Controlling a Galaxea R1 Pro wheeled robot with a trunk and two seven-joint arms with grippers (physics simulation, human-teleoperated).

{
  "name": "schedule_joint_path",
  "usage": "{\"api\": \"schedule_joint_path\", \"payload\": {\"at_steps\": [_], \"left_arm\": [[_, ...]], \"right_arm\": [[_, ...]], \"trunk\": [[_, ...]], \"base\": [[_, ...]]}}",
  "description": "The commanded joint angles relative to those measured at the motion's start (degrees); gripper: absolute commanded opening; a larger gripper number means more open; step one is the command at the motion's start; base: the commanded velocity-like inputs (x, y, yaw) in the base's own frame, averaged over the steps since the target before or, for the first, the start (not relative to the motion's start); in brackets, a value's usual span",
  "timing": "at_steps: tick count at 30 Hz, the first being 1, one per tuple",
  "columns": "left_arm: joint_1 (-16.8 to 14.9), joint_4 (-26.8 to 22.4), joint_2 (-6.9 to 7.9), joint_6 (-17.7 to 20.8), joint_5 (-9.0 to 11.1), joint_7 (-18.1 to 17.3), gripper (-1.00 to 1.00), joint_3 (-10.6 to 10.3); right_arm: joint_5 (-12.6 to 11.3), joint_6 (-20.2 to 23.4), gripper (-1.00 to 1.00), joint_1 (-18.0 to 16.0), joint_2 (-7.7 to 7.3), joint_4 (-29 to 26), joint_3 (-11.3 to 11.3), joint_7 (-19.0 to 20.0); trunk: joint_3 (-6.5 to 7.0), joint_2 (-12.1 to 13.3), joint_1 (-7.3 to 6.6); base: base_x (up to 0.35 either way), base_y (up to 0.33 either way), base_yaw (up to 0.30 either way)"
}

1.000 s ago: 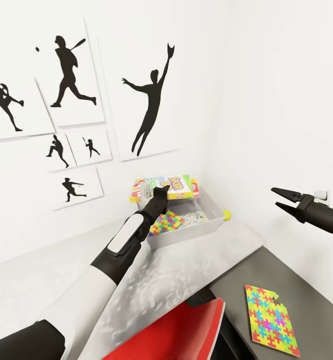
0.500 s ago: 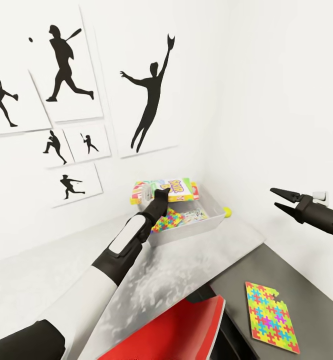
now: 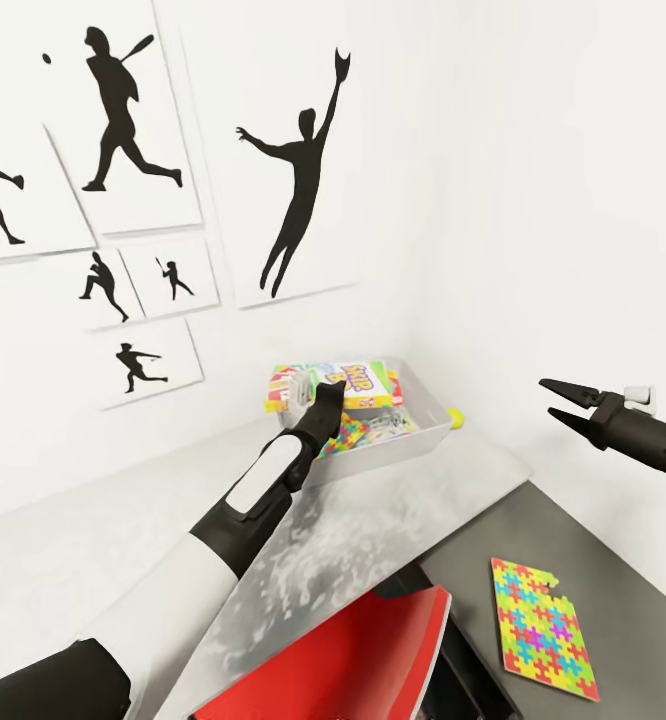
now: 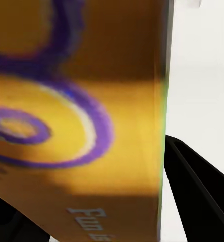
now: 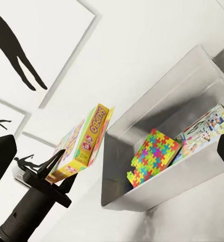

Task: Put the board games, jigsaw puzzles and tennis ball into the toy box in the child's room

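Gripping yellow board game [image 3: 358,383] in left claw [image 3: 325,389] above toy box [image 3: 428,437], right claw [image 3: 561,398] parted, empty

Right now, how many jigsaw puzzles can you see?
2: one jigsaw puzzle stands in the toy box; the other jigsaw puzzle lies flat on the dark-grey lower table section. More may be hidden.

A child's room: baseball silhouette pictures [image 3: 128,130], toy box [image 3: 413,440] of games on a desk [image 3: 93,540].
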Motion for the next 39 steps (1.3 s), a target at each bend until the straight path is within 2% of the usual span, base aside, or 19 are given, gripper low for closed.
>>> {"api": "schedule_joint_path", "payload": {"at_steps": [1, 39], "left_arm": [[-0.07, -0.06, 0.00, -0.41, 0.39, 0.23, -1.00, -0.13], [-0.16, -0.49, 0.00, -0.09, 0.26, 0.04, -1.00, -0.31]], "right_arm": [[0.30, 0.27, 1.00, -0.03, 0.02, 0.00, -0.09, 0.33], [0.19, 0.27, 1.00, 0.03, -0.49, -1.23, -0.12, 0.41]], "trunk": [[-0.21, -0.13, 0.03], [-3.72, -0.13, 0.03]], "base": [[0.000, 0.000, 0.000], [0.000, 0.000, 0.000]]}}
